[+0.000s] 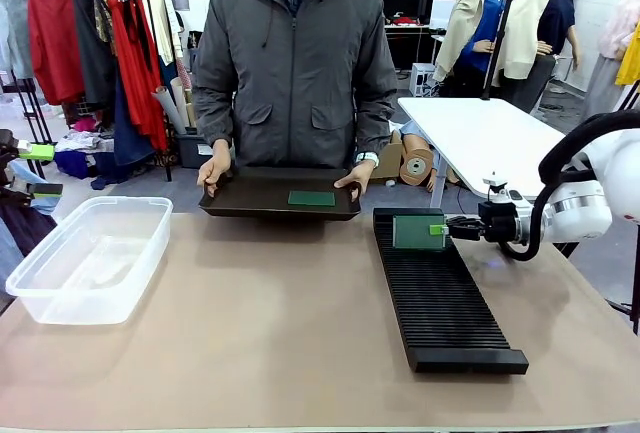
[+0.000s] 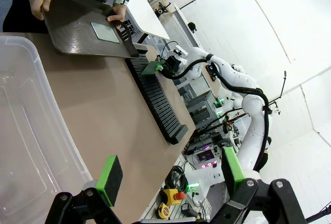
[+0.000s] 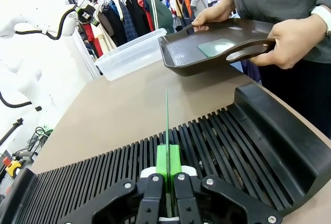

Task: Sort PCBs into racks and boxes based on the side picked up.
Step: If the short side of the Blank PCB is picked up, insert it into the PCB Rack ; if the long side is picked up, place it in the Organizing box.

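1. Clearly, in the front view the right gripper (image 1: 441, 229) is clamped on the side edge of a PCB (image 1: 414, 232). The board stands upright with its face to the camera, over the far end of the black slotted rack (image 1: 445, 313).
2. From the right wrist the same board appears edge-on, as a thin green line between the closed green pads, running parallel to the rack's slots. Whether its lower edge sits in a slot cannot be told.
3. From the left wrist, the left gripper (image 2: 170, 173) has its jaws wide apart with nothing between them. It hangs well apart from the rack, on the side where the clear plastic tub (image 1: 60, 293) rests on the table (image 1: 280, 353).
4. Just beyond the rack's far end and to its left, a person's hands (image 1: 213, 170) hold a dark shallow tray (image 1: 240, 201) by both ends.
5. Flat in that tray lies a second PCB (image 1: 311, 198). It looks dark green from the front and paler grey-green in both wrist views.
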Controlling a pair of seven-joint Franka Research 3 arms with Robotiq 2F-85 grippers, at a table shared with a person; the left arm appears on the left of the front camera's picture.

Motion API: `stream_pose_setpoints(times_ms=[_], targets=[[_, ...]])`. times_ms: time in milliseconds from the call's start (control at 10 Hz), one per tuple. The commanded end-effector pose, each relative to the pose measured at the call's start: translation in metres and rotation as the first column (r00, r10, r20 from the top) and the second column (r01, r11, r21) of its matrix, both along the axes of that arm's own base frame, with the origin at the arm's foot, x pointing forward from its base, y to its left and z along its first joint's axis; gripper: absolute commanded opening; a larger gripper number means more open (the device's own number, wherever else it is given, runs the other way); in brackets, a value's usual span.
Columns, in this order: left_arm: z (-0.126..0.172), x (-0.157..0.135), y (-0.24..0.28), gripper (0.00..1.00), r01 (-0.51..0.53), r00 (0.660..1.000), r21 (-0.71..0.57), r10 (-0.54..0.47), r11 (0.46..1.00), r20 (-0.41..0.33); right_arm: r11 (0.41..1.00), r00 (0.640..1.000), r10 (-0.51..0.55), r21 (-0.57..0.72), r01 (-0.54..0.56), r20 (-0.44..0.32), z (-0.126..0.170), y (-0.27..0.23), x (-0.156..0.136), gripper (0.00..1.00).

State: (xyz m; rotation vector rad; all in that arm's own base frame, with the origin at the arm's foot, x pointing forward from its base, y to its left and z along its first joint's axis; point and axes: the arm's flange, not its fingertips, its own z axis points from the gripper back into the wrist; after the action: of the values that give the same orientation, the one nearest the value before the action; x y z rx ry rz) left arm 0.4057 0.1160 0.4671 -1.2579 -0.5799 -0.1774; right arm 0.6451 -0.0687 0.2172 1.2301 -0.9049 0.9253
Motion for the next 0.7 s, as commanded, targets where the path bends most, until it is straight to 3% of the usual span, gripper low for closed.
stream_pose_setpoints(times_ms=[0, 600], targets=[[0.0014, -0.002, 0.0001, 1.0, 0.006, 1.0, -0.006, -0.006, 1.0, 0.001, 0.999, 0.999, 0.0, -0.046, 0.002, 0.038, 0.0006, 0.0004, 0.0042, 0.0], [0.0014, -0.002, 0.0001, 1.0, 0.006, 1.0, -0.006, -0.006, 1.0, 0.001, 0.997, 0.997, -0.039, -0.071, 0.043, 0.061, 0.0019, 0.0068, 0.0059, 0.0]])
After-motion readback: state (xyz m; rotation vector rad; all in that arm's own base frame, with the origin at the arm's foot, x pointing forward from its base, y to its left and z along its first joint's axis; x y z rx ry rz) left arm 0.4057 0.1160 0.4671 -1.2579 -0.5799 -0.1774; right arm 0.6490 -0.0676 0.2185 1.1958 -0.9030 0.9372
